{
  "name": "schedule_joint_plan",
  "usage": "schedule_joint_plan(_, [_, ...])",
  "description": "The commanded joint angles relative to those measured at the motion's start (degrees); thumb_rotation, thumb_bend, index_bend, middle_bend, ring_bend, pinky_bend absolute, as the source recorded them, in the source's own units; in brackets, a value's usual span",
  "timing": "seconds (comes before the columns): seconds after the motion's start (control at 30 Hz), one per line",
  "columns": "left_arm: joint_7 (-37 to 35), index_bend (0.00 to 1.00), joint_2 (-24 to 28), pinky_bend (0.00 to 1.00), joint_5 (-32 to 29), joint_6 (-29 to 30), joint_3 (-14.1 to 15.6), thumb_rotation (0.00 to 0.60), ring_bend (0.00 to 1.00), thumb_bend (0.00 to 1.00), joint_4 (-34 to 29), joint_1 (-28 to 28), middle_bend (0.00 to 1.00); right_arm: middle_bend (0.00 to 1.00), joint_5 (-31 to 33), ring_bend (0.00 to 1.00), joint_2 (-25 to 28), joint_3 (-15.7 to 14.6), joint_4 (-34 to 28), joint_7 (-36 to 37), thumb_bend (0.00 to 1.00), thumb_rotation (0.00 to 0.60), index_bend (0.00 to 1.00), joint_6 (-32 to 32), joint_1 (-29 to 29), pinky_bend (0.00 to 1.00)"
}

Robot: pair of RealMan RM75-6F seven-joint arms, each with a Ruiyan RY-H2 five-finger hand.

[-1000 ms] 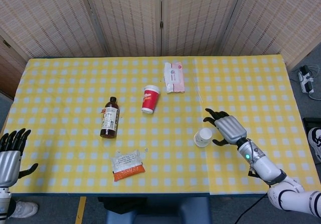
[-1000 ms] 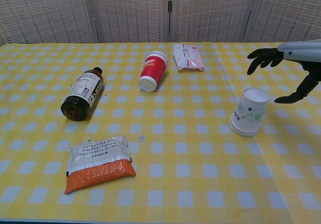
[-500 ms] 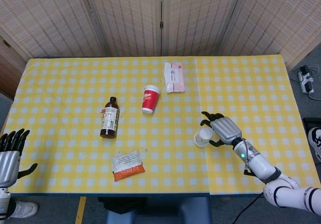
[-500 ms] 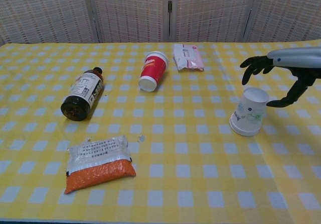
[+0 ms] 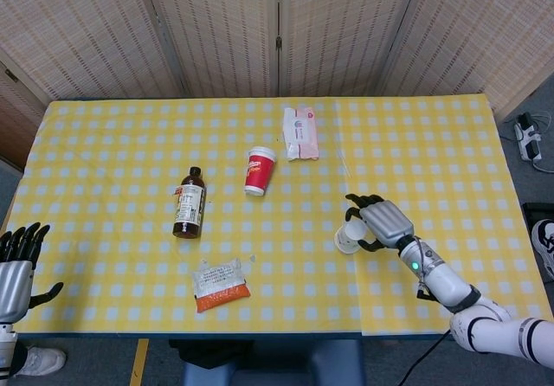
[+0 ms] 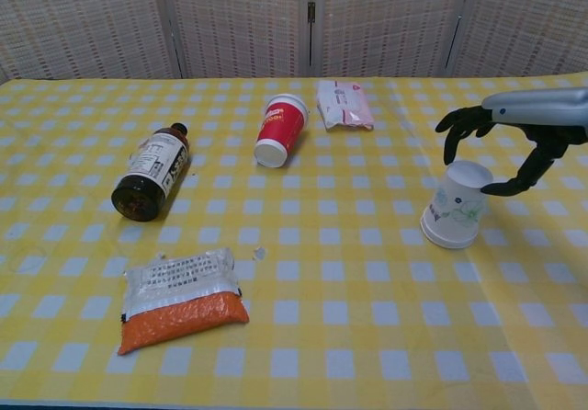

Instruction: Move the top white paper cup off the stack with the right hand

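Right of the tabletop's (image 5: 104, 126) centre, the white paper cup stack (image 6: 455, 205) stands upside down. The right hand (image 6: 514, 134) is closing its fingers and thumb around the top cup. Closing off-centre could topple the stack or lift both cups.

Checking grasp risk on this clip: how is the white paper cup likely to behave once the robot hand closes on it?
The white paper cup is probably light and thin-walled, so a firm squeeze could dent it. It sits upside down, rim on the table, so a sideways nudge might tip or roll it. The right robot hand is closing its fingers and thumb around it.
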Motion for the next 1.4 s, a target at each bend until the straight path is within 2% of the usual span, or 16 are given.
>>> schedule_joint_plan(0.03, [-0.05, 0.03, -0.01, 0.0, 0.03, 0.0, -0.02, 0.6, 0.02, 0.21, 0.03, -0.01, 0.08, 0.12, 0.22, 0.14, -0.14, -0.07, 0.13, 0.05, 0.39, 0.6, 0.38, 0.11, 0.19, 0.15])
schedule_joint_plan(0.27, [-0.13, 0.02, 0.02, 0.0, -0.26, -0.34, -0.06, 0.6, 0.02, 0.21, 0.15, -0.06, 0.08, 0.14, -0.51, 0.15, 0.96, -0.18, -1.08, 1.16, 0.42, 0.6, 0.41, 1.01, 0.12, 0.15])
schedule_joint_plan(0.97, [0.3, 0.02, 0.67, 0.0, 0.48, -0.06, -0.3, 0.6, 0.02, 0.21, -1.17, -0.45, 0.08, 0.15, -9.14, 0.16, 13.71, 1.93, -14.78, 6.15, 0.42, 0.6, 0.41, 9.1, -2.46, 0.14])
schedule_joint_plan(1.2, [0.07, 0.02, 0.87, 0.0, 0.6, 0.38, -0.1, 0.6, 0.02, 0.21, -1.36, -0.07, 0.08, 0.15, -8.16, 0.16, 11.75, 2.38, -14.28, 4.37, 0.42, 0.6, 0.41, 6.16, 0.29, 0.14])
schedule_joint_plan(1.4, [-0.45, 0.02, 0.82, 0.0, 0.56, 0.3, 0.1, 0.6, 0.02, 0.21, -1.01, 0.12, 0.08, 0.15, -4.36, 0.16, 5.24, 1.95, -10.01, -1.0, 0.42, 0.6, 0.41, 3.45, 3.54, 0.14])
